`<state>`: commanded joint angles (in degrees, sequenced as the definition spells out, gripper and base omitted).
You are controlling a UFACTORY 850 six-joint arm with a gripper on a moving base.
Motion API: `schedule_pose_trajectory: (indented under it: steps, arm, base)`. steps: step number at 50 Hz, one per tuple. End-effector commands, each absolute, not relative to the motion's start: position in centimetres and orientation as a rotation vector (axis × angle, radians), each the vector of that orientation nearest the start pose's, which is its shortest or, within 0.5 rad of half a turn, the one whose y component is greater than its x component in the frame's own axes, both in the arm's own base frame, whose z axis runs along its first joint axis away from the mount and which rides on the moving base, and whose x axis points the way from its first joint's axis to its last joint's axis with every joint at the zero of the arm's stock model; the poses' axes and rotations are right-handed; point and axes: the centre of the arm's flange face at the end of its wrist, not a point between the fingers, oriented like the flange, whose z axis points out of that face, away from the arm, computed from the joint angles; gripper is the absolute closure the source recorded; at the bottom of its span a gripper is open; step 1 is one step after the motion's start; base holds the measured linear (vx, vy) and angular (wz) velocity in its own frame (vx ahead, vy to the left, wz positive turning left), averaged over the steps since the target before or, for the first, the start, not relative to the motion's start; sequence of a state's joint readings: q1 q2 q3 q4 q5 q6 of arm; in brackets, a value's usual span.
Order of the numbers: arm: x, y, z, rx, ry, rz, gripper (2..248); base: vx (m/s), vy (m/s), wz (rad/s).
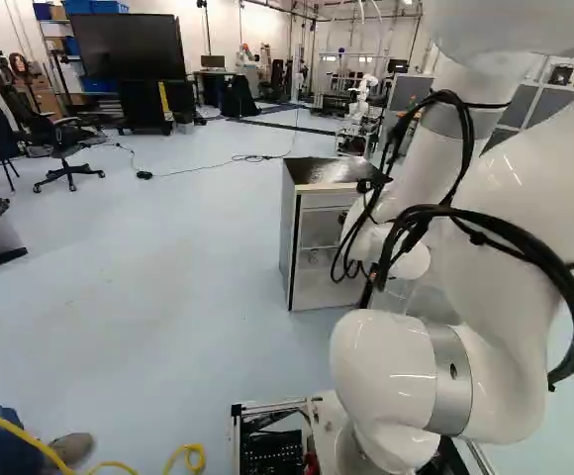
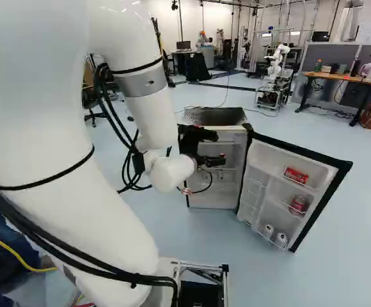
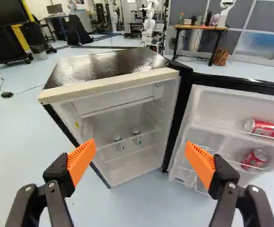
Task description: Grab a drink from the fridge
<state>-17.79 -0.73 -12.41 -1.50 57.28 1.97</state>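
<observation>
Drink best in line with me: small clear bottle inside the fridge, ahead of my jaws and between their lines, well beyond the tips. Second bottle near it, also ahead of the gap. My gripper is released, fingers spread wide, nothing between them. Upper red can and lower red can sit in the open door, outside my span, past the door-side finger. Which drink is wanted, I can't tell. Risks, as I judge them: spread this wide, I could catch a side wall or the door's hinge edge going in; too high, I strike the top's front edge; too low, the shelf rail. Closing on one bottle could knock its neighbour, they stand so near. Going for a can instead, a sideways sweep might push the door or roll the can off its rack. Axes: both bottles upright, caps up, long axis vertical. Upper can lies on its side, long axis along the door rack, pale end toward the fridge body. Lower can looks tilted; exact heading unclear.
</observation>
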Motion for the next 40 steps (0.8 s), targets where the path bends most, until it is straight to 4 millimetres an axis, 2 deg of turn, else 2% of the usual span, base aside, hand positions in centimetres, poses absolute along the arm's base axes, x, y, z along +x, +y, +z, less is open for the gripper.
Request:
schedule_pose_trajectory:
  steps: [22,40]
  arm:
    - [29.3,-4.4,35.3,-2.628,0.203,-1.842,3]
    - [28.1,-1.8,36.1,-2.590,0.087,-1.833,3]
  base:
    - [0.000,0.000,0.000]
    - [0.000,0.000,0.000]
